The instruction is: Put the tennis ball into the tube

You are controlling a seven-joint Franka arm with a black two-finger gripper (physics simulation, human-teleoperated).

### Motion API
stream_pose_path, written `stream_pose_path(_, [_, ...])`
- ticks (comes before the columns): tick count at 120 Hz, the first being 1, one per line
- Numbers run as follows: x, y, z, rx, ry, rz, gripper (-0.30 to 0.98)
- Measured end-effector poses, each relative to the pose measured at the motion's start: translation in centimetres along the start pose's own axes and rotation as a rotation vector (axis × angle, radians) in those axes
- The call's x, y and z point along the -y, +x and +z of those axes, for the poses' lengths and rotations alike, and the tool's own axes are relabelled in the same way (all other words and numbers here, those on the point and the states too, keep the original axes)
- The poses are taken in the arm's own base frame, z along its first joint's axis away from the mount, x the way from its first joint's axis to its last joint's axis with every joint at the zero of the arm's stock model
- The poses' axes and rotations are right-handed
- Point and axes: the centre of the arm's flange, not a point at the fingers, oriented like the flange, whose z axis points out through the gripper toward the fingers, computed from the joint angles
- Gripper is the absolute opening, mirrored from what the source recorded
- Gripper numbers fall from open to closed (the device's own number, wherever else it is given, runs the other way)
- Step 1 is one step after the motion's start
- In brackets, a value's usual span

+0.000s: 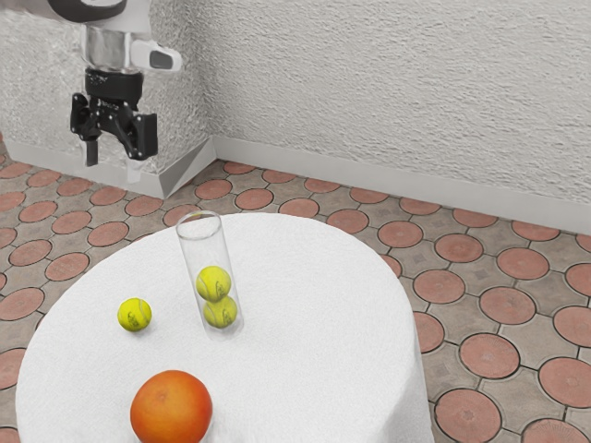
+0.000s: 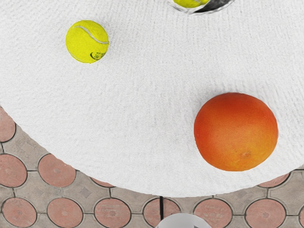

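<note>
In the exterior view my gripper hangs at the upper left, high above the table, with its fingers apart and nothing between them. The loose yellow-green tennis ball rests on the white tablecloth below it, beside the tube and not touching it. A clear tube stands on the table with its mouth up, holding two tennis balls stacked one over the other. The wrist view has the loose ball on the cloth, and part of the tube at the picture's edge with a ball inside.
A large orange fruit sits on the round white table, apart from ball and tube; the wrist view also has this fruit. A textured wall rises behind the table, and patterned tiles cover the floor.
</note>
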Motion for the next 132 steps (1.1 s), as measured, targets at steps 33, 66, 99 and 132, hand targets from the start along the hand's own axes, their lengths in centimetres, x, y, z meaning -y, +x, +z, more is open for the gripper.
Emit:
stream_pose_path(33, [-6.0,0.7,6.7,-0.145,-0.039,0.155,0.66])
stream_pose_path(66, [7.4,4.8,28.0,-0.089,-0.182,-0.144,0.67])
stream_pose_path(99, [12.5,10.1,31.2,-0.239,-0.164,-0.274,0.67])
stream_pose_path(132, [13.1,12.1,34.6,-0.243,-0.271,-0.337,0.67])
